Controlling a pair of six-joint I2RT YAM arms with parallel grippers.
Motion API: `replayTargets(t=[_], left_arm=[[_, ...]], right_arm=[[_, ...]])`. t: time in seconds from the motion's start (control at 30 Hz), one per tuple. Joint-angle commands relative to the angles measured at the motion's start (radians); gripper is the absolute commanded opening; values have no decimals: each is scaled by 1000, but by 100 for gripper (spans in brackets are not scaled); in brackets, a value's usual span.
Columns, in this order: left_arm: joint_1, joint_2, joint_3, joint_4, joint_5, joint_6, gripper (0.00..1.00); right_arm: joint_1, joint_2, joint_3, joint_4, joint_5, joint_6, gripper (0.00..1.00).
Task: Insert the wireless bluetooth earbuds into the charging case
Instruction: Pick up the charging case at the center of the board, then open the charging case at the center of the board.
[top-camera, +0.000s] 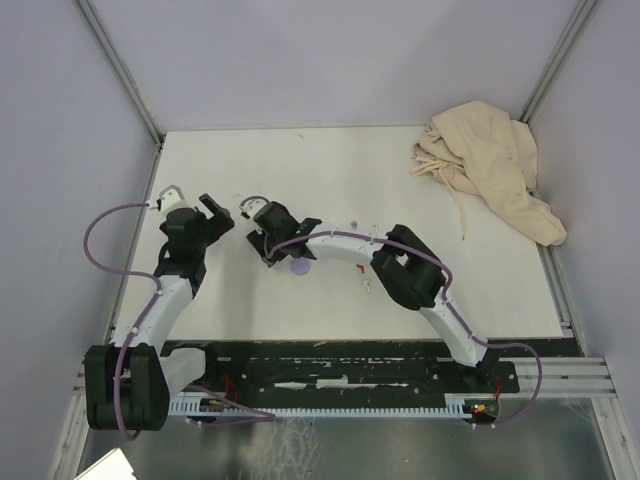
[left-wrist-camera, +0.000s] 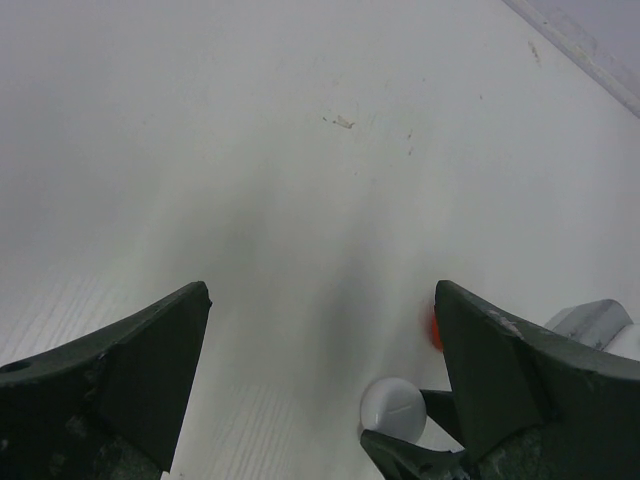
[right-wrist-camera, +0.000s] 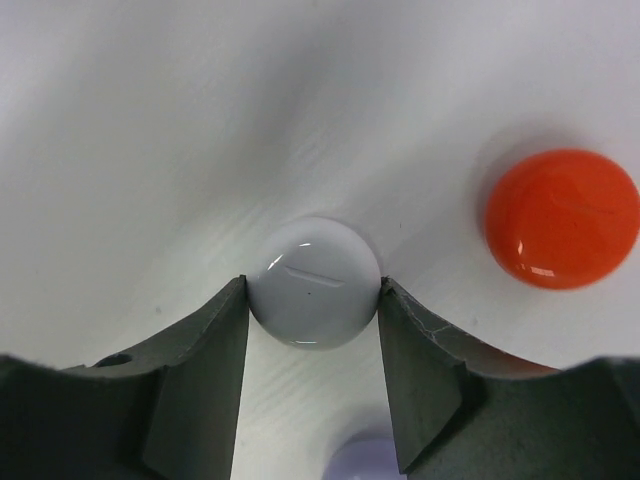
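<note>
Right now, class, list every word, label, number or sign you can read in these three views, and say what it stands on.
None: no text can be read in any view.
The white disc, orange disc, cloth and table show no writing.
Pale marks on the black rail are too small to read.

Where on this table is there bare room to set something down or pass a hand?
Free: the back strip of the table between the left wall and the cloth, and the patch right of the right arm, nearer than the cloth. Crowded: the middle, where the right tool pinches the white disc beside the orange disc and lavender disc.
</note>
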Motion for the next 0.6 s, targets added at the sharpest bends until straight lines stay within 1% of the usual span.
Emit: replayTargets(t=[0.0,0.1,0.27,0.4,0.47,0.57], left_arm=[[4,5,-4,102,111,-33,100],[5,16,-13,144,205,-52,100],[5,46,-49,279,402,-117,99],[4,84,-81,444,576,-226,97],[4,110,-100,541,654,-288,95],[0,140,-148,687,714,-386,92]], right_arm=[[-16,-190,-129,131,-13,-119,31],[-58,-300,-218,188,-72,-150,29],[-127,-464,-345,220,-161,-186,29],[-170,-579,-476,259,-243,-225,29],[-194,-627,-529,289,-297,-228,26],[-219,-675,-576,302,-370,-233,25]])
